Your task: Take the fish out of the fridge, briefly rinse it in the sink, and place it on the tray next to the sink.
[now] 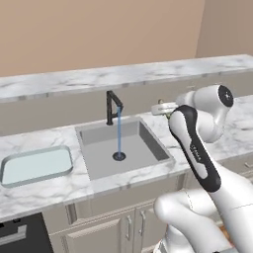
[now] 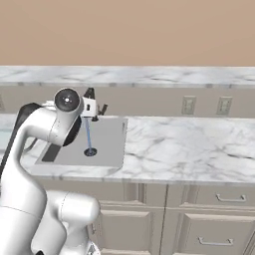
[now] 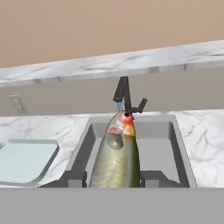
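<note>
Marble counter point(image 1: 44, 190) — faucet point(image 1: 113, 106) running into sink point(image 1: 101, 158); gripper point(image 3: 114, 178) clamps fish point(image 3: 116, 157).

A thin stream of water point(image 1: 119, 132) runs from the black faucet point(image 1: 113, 106) down to the drain point(image 1: 119, 156) of the grey sink point(image 1: 148, 141). On the marble counter point(image 1: 44, 192), left of the sink, lies the pale tray point(image 1: 35, 165). The white arm point(image 1: 197, 148) bends at the right.

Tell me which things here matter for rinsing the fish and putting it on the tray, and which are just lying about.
Part of the job:
fish, held in the gripper
sink
faucet, water running
tray, left of the sink

Just there:
marble counter
cabinet doors
wall outlets
</note>
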